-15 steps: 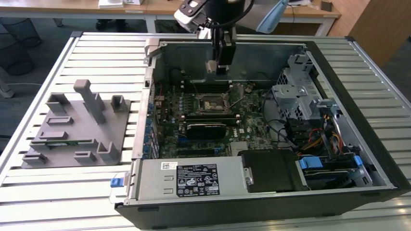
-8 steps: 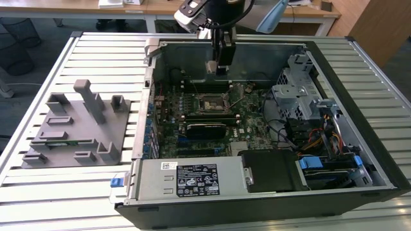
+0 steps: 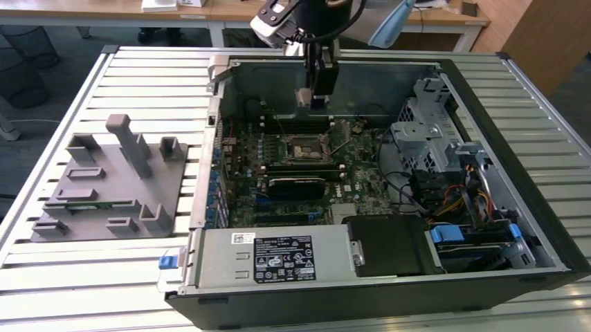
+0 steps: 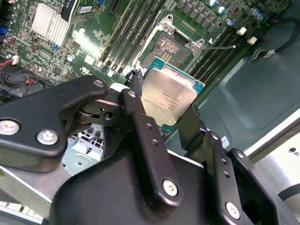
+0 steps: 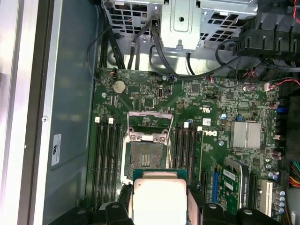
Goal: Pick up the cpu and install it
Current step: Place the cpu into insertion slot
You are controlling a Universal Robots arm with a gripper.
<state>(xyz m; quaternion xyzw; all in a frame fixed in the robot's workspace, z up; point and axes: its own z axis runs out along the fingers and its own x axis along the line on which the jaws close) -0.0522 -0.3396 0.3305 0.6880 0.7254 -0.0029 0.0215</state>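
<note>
The cpu (image 4: 168,99) is a flat square chip with a silvery top plate and a green rim, held between my black fingers (image 4: 140,123). It also appears as a pale square, the cpu (image 5: 159,197), in the first wrist view. My gripper (image 3: 312,99) hangs above the open computer case (image 3: 480,90), over the far part of the motherboard (image 3: 356,187). The open socket (image 5: 147,154) with its metal frame lifted lies below and just beyond the chip, and the socket (image 4: 172,47) is bare. In the exterior view the socket (image 3: 302,153) sits nearer than the gripper.
Memory slots (image 5: 105,154) flank the socket on both sides. A silver heatsink (image 5: 245,134), drive cage (image 3: 430,131), cables (image 3: 452,200) and power supply (image 3: 277,257) crowd the case. A grey fixture block (image 3: 106,187) with a green memory stick (image 3: 91,205) stands on the slatted table at the exterior view's left.
</note>
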